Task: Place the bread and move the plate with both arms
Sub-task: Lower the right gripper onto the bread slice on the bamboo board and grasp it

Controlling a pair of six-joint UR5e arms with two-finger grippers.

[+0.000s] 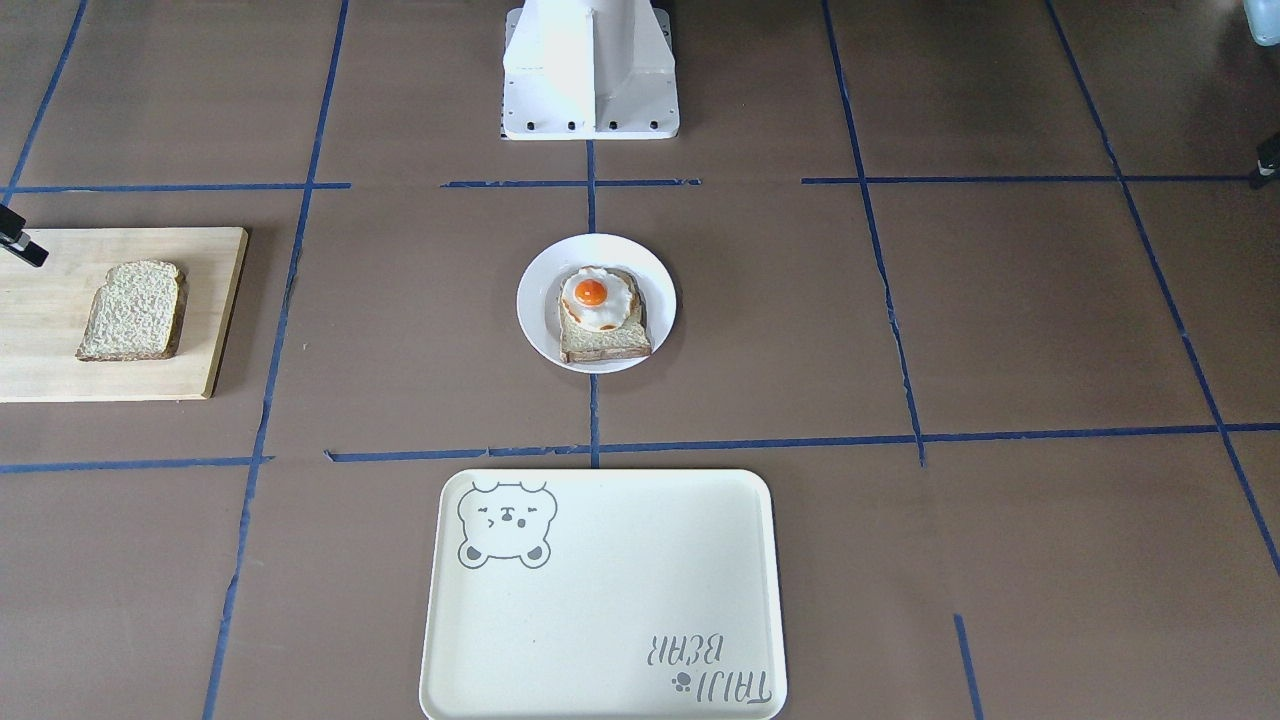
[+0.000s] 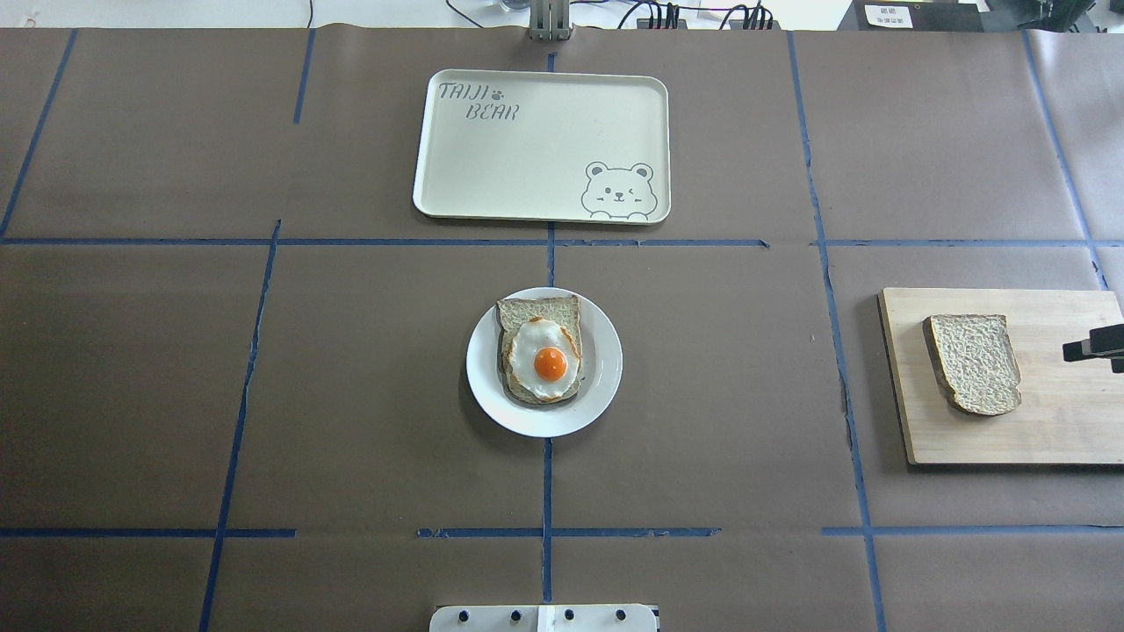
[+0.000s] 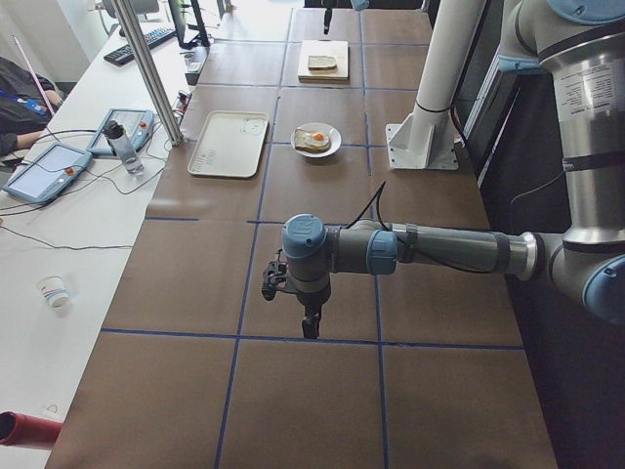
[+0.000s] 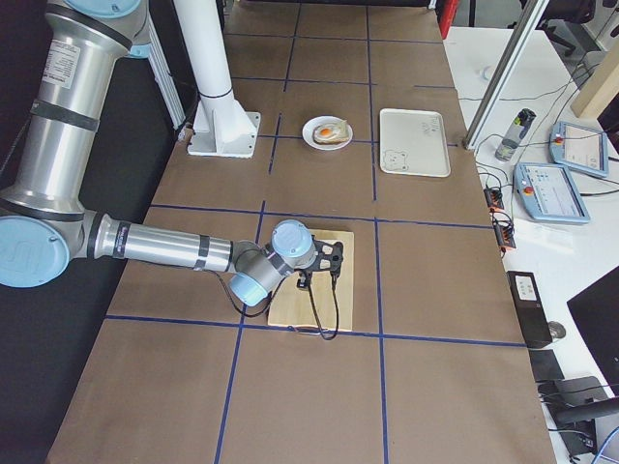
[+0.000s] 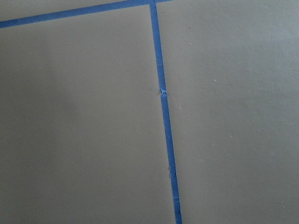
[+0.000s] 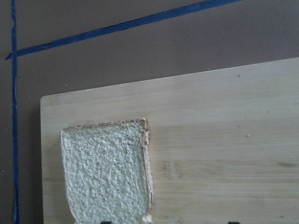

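Note:
The plain bread slice (image 1: 132,310) lies flat on a wooden board (image 1: 210,300) at the robot's right end of the table; it also shows in the overhead view (image 2: 973,362) and the right wrist view (image 6: 106,172). My right gripper (image 2: 1093,344) hovers over the board just beyond the slice. Its fingertips (image 6: 106,222) sit wide apart at the wrist view's bottom edge, open and empty. The white plate (image 2: 485,373) sits at the table's centre with an egg-topped slice (image 2: 544,351) on it. My left gripper (image 3: 310,330) hangs over bare table far to the left; I cannot tell whether it is open or shut.
The cream bear tray (image 2: 540,140) lies beyond the plate on the operators' side. The white robot base (image 1: 590,70) stands behind the plate. Blue tape lines cross the brown table. Tablets, a bottle and a cup sit on the side bench (image 3: 59,166).

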